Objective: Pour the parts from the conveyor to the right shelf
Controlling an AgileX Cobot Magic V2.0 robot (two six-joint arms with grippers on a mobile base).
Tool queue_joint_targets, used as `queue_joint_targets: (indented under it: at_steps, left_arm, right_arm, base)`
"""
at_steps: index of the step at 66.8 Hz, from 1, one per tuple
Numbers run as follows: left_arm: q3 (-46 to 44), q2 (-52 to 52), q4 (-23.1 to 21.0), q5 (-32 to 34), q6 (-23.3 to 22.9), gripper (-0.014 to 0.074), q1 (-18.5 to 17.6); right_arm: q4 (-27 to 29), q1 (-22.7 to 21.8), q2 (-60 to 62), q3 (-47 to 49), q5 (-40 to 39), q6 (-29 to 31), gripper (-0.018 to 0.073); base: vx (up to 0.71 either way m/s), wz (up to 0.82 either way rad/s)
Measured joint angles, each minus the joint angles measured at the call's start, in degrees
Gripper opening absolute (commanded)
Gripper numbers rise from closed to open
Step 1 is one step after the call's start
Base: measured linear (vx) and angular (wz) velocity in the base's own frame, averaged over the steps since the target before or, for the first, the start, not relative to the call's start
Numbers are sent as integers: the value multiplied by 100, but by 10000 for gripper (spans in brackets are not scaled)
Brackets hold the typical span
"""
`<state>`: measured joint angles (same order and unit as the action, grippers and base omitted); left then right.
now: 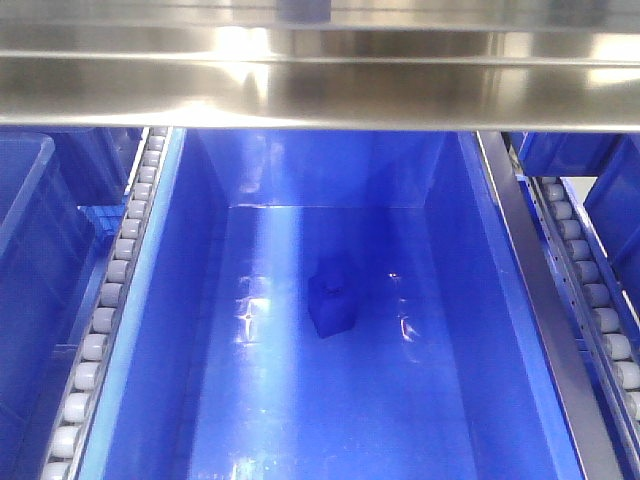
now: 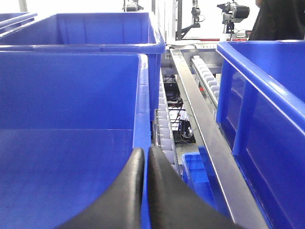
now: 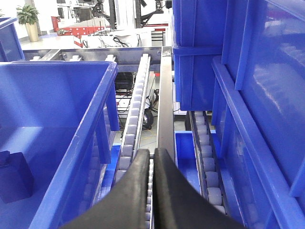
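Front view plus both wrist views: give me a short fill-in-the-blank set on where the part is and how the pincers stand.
1. The small blue part lies on the floor of a blue ____.
2. Beside the bin run rails of small white ____.
3. The left pincer has its fingers ____.
4. The right pincer holds ____.

Missing words: bin; rollers; shut; nothing
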<state>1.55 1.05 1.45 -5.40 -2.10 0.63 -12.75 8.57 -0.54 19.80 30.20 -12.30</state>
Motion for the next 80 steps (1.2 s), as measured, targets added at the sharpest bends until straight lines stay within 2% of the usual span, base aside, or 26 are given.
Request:
queue_joint_targets:
  at_steps: [20,31,40,54,62,80]
  left_arm:
    - [0,0,0,0,0,-6,0]
    - [0,0,0,0,0,-6,0]
    - [0,0,0,0,0,-6,0]
    - [0,0,0,0,0,-6,0]
    - [0,0,0,0,0,-6,0]
    - [0,0,0,0,0,-6,0]
  right_arm:
    - [-6,0,0,0,0,0,-9]
    - [-362,0,0,-41,-61,5,-9]
    - [-406,-261,0,-223,-287,10,-9]
    - [134,-1244,0,-953,-1314,145,-9]
    - [553,-1660,0,-1398,-1986,358,-9]
    - [1315,-1811,113,-2120,-2929,1116,-9]
  base:
    - [0,0]
    - [0,0]
    - [0,0]
    - [0,0]
    - [0,0]
    - [0,0]
